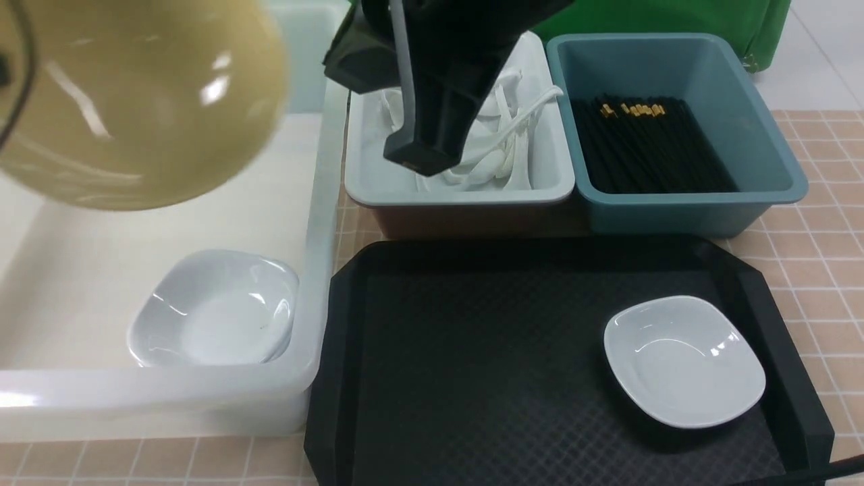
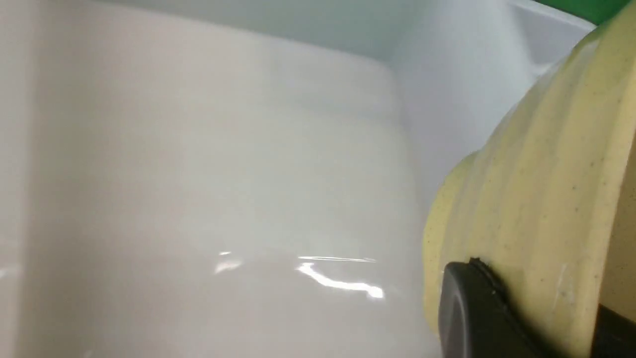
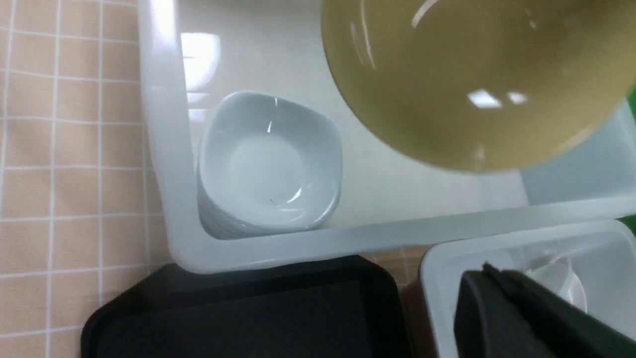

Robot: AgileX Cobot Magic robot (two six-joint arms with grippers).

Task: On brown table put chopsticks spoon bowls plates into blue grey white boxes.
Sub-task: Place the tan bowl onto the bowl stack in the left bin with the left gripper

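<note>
White box (image 1: 317, 202) holds a plate (image 1: 216, 310) (grey box (image 1: 459, 196) spoons (image 1: 499, 165), blue box (image 1: 675, 210) chopsticks (image 1: 648, 155)).

Bright overhead glare, blurred bowl (image 1: 135, 101)

Robot body in view: matte black plastic throughout.
Right fingers (image 1: 432, 128): black wedge, broad at the top, tapering to a blunt squared tip. A pale grey strip (image 1: 403, 67) runs down one face. The right wrist view shows the same part as a flat angled face with a sharp ridge along it. Left fingers (image 2: 472, 313): dark grey-black pad with a rounded corner and a thin raised lip at the edge. A thin black cable (image 1: 25, 74) curves near the front view's left edge.
</note>
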